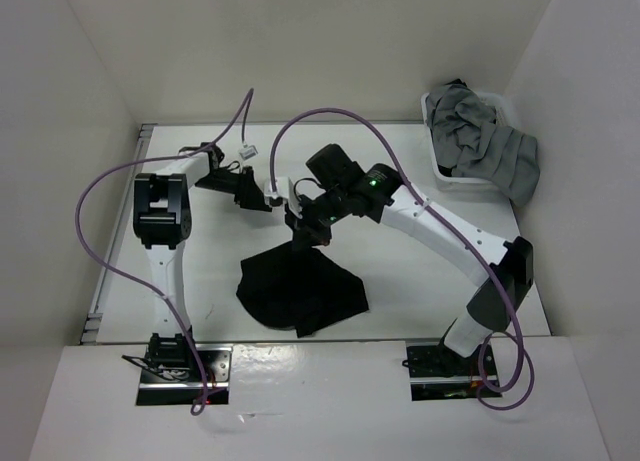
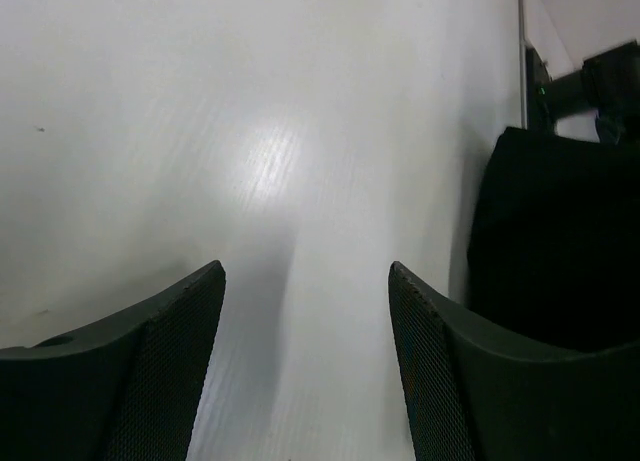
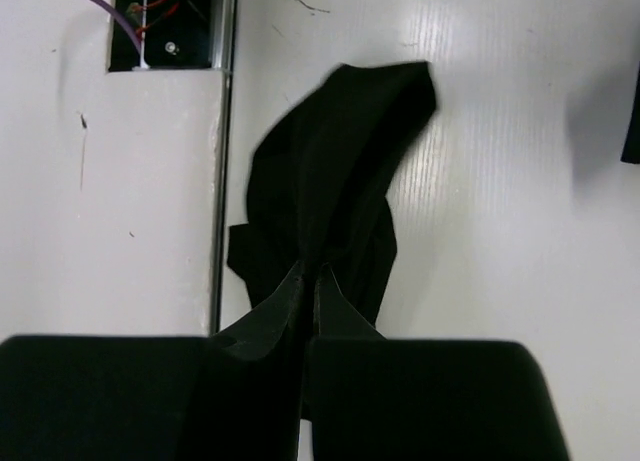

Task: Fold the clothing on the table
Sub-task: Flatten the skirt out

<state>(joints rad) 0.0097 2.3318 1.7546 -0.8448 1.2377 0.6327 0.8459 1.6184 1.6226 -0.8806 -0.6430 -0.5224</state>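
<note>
I am pinching the soft black fabric garment (image 3: 335, 151) in my right gripper (image 3: 310, 279), left gripper (image 2: 305, 276) gaping over the matte white table (image 2: 200, 101).

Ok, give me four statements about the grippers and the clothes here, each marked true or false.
1. The right gripper is shut on the clothing. True.
2. The left gripper grips the clothing too. False: it stands open over the bare table, nothing between its jaws.
3. The grey garments sit in a white bin at the far right corner. True.
4. The clothing lies folded in a neat rectangle. False: it is rumpled, one part pinched up.
</note>
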